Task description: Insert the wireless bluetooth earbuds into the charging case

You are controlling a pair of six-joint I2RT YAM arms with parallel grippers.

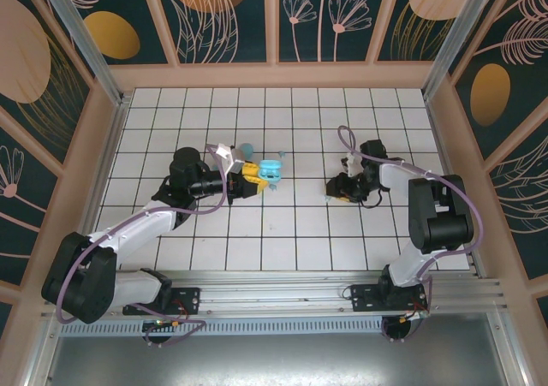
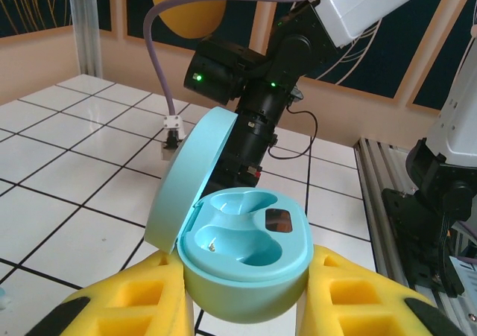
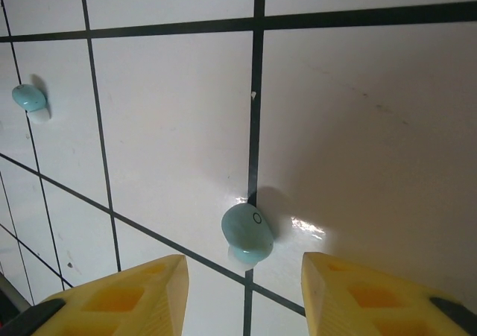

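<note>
Handling: earbuds [image 3: 247, 234] are tiny, near-weightless, hard glossy plastic, rounded all over. I'd expect them to squirt out of the pads or skid on the tiles if pinched off-centre. Probably fine under a gentle squeeze, but easy to flick away.

The near one lies on the white tiled surface [image 3: 171, 142], right on a grout line, domed back up, paler tip pointing toward the tool. Best hold, in my view, is across the widest part of the dome, pads square to it and low to the surface, leaving the tip free for the socket. Second earbud [image 3: 30, 97] lies well apart, at the far left of the right wrist view.

Right tool [image 3: 244, 299]: jaws part open, clearly wider than the bud, nothing between them. It hangs over the near bud, which is roughly centred in the gap. Can't tell its height above the surface; no contact visible.

Left tool [image 2: 246, 310]: clamped on the charging case [image 2: 246, 250], yellow pads [image 2: 134, 302] on both flanks of the lower shell. Lid [image 2: 186, 179] is hinged open, standing up on the left. Both sockets look empty. Case is smooth and oval too, so it could twist in the pads under an insertion push. From the top camera, the case sits left of centre and the right tool is well apart from it, to the right.
</note>
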